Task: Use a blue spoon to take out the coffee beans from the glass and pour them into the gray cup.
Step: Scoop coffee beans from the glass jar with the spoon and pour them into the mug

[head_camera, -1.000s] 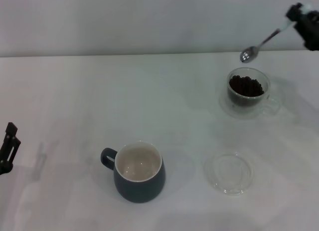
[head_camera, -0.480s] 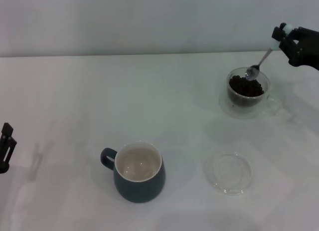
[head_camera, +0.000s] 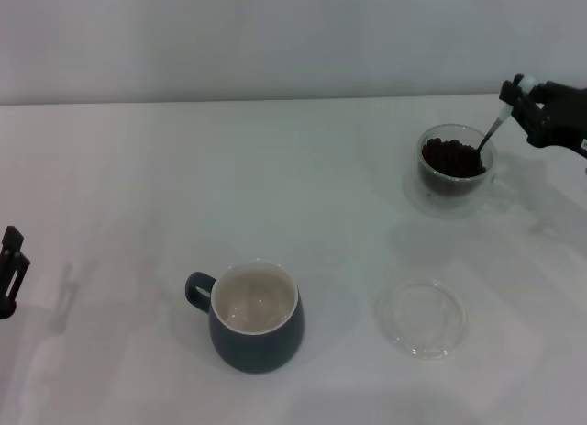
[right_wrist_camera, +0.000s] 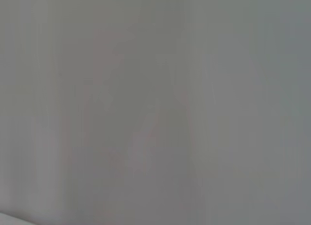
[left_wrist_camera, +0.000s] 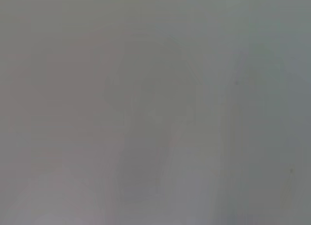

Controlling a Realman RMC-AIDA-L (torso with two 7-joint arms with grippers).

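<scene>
The glass [head_camera: 456,173] stands at the far right of the white table, part full of coffee beans [head_camera: 447,157]. My right gripper [head_camera: 525,99] is just right of and above it, shut on the pale handle end of the blue spoon [head_camera: 492,129]. The spoon slopes down into the glass, its bowl sunk among the beans. The gray cup [head_camera: 256,318] stands near the front middle, handle to the left, its cream inside empty. My left gripper [head_camera: 11,271] is parked at the left edge. Both wrist views show only a blank grey surface.
A flat round clear glass saucer [head_camera: 423,317] lies on the table [head_camera: 275,177] in front of the glass, right of the gray cup. A pale wall runs behind the table's far edge.
My right gripper has come down and to the left with the spoon. The spoon's bowl went from above the glass's far rim down into the beans. The left arm shifted slightly.
</scene>
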